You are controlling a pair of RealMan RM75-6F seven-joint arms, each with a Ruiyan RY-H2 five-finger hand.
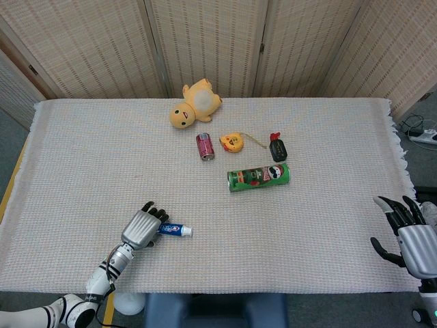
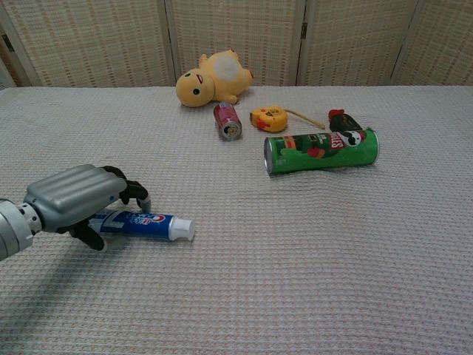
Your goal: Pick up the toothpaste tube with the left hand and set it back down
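Note:
The toothpaste tube (image 1: 175,230) (image 2: 150,222), blue and white with a white cap pointing right, lies flat on the woven cloth near the front left. My left hand (image 1: 142,228) (image 2: 74,197) arches over its tail end. The fingers curl down on the tube's far side and the thumb stands just off its near side, so the hand does not grip it yet. Most of the tube shows. My right hand (image 1: 410,236) hovers at the table's front right edge, fingers apart and holding nothing; the chest view does not show it.
Toward the middle back lie a green chip can (image 1: 258,177) (image 2: 321,150) on its side, a red soda can (image 1: 205,145), a yellow tape measure (image 1: 231,142), a black and red object (image 1: 277,147) and a yellow plush toy (image 1: 194,104). Folding screens stand behind.

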